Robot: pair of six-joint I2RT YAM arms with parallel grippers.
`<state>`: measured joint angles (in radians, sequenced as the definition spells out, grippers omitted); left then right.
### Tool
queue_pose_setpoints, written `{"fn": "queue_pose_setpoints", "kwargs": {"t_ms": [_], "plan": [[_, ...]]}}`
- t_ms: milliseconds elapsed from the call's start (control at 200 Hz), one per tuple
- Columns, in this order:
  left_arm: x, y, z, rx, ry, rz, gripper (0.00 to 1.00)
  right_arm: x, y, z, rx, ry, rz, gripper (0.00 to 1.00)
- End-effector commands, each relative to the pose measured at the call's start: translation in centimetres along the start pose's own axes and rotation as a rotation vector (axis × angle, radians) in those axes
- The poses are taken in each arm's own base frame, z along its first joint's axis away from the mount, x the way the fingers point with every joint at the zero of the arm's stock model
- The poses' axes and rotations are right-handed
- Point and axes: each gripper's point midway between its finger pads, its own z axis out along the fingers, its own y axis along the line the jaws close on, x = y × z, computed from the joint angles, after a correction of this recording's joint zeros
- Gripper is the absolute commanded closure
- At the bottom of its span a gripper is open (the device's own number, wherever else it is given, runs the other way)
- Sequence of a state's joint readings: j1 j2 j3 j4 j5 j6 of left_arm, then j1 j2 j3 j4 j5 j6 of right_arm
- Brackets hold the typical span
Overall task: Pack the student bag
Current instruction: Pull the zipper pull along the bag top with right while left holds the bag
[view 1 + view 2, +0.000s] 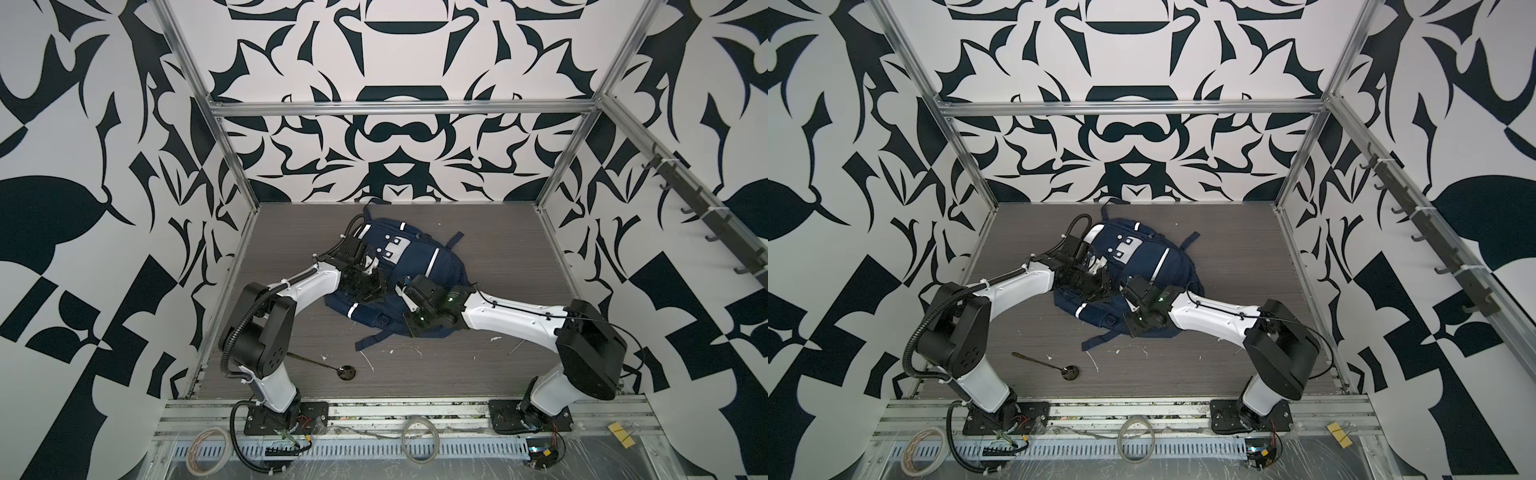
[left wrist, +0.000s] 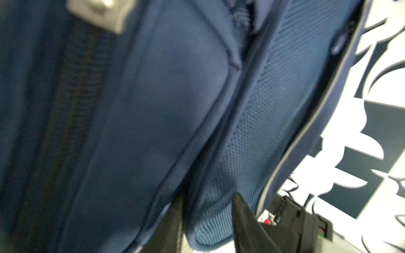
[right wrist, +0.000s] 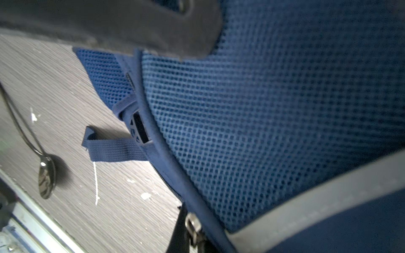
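The student bag [image 1: 411, 262] is a navy backpack with white stripes and lies flat mid-table in both top views [image 1: 1142, 257]. Both grippers meet over its near half. My left gripper [image 2: 208, 225] is shut on a fold of the bag's blue mesh fabric [image 2: 214, 223], which fills the gap between its two black fingers [image 2: 247, 227]. My right gripper [image 3: 192, 238] is near a small metal zip pull [image 3: 192, 222] at the bag's edge, beside the mesh panel [image 3: 263, 122] and a grey stripe [image 3: 317, 208]. In a top view the left gripper [image 1: 374, 289] sits close to the right gripper [image 1: 401, 286].
A dark spoon [image 1: 332, 366] lies on the grey wood table [image 1: 498, 257] near the front left, also seen as the spoon [image 3: 46, 175] in the right wrist view. A loose bag strap [image 3: 114, 149] trails toward the front. White scraps dot the table. Patterned walls enclose three sides.
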<state>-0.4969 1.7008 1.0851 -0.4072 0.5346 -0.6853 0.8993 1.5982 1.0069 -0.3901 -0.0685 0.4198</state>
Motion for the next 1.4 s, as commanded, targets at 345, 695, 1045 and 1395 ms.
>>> {"fn": "queue_pose_setpoints", "kwargs": {"t_ms": [345,695,1045,1395], "plan": [[-3.1,2.9,-3.6,-0.092,-0.101,-0.009,1.00,-0.7,-1.5,-3.7,0.098,-0.051,-0.036,1.00],[-5.4,4.2,-4.0,-0.166,-0.130,0.095,1.00,1.7,-5.8,-7.2,0.326,0.150,-0.120,1.00],[-5.9,5.7,-5.1,-0.289,-0.151,0.204,1.00,1.0,-11.6,-12.1,0.523,0.278,-0.179,1.00],[-5.5,1.2,-7.1,-0.136,-0.155,0.275,0.61,-2.7,-11.4,-10.4,0.458,0.216,-0.172,1.00]]}}
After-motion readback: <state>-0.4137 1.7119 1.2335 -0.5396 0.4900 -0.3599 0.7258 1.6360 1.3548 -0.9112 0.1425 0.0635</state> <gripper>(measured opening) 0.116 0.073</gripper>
